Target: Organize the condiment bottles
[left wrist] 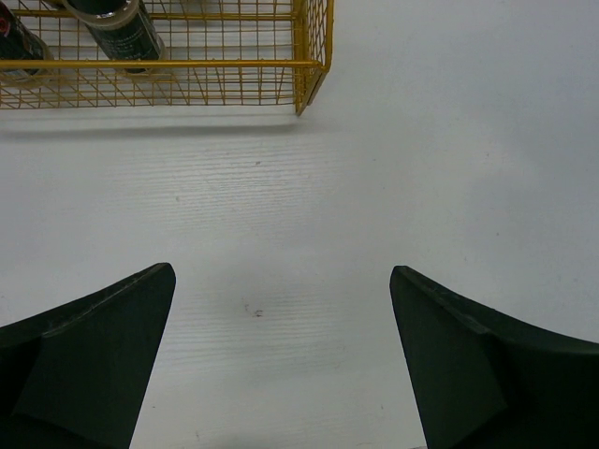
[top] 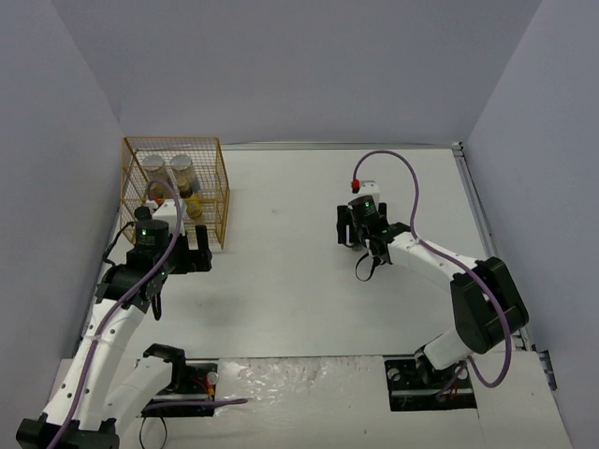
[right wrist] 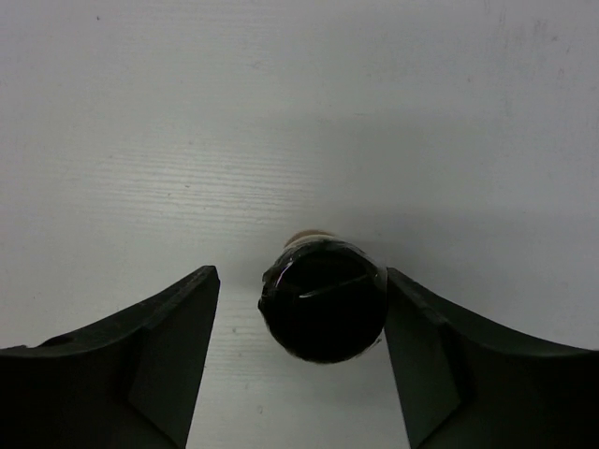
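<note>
In the right wrist view a short dark jar with a black lid [right wrist: 323, 301] stands upright on the white table. My right gripper [right wrist: 301, 276] is open around it: the right finger touches the lid and a gap shows on the left side. The top view hides this jar under my right gripper [top: 359, 227]. My left gripper [left wrist: 281, 360] hangs wide open and empty over bare table, just in front of the yellow wire basket [left wrist: 311, 65]. The basket [top: 222, 192] holds two pale silver-lidded jars [top: 155, 169], a yellow bottle [top: 193, 206] and dark jars [left wrist: 122, 28].
The basket stands at the table's far left, close to the left wall. A small red fitting [top: 356, 184] sits on my right gripper's own wrist. Grey walls enclose the table on three sides. A metal rail [top: 473, 206] runs along the right edge.
</note>
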Robot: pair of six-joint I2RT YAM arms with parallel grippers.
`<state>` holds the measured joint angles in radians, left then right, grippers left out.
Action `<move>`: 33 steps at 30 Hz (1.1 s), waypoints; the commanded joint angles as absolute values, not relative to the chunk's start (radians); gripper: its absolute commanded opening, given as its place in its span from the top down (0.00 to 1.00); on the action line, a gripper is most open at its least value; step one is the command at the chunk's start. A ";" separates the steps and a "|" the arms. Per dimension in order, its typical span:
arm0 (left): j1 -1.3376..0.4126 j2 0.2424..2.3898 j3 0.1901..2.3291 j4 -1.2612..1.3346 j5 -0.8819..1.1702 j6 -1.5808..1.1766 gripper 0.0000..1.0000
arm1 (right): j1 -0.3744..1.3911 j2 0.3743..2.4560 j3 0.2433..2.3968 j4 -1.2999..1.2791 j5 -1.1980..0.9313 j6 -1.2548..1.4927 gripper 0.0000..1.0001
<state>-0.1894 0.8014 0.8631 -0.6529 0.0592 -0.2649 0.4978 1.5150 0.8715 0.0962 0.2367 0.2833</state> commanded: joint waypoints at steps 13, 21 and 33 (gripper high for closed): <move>-0.161 0.834 0.905 -0.597 0.052 -0.253 0.03 | 0.654 1.558 0.951 0.253 0.028 0.102 1.00; -0.140 0.855 0.905 -0.598 0.058 -0.257 0.03 | 0.862 1.697 1.124 0.237 -0.085 0.012 1.00; -0.137 0.874 0.904 -0.592 0.078 -0.256 0.03 | 0.933 1.787 1.172 0.209 -0.080 -0.046 0.62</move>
<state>-0.1432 0.8623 0.8631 -0.6510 0.0563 -0.2649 0.9092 1.7981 1.1370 0.2100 -0.0837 -0.0093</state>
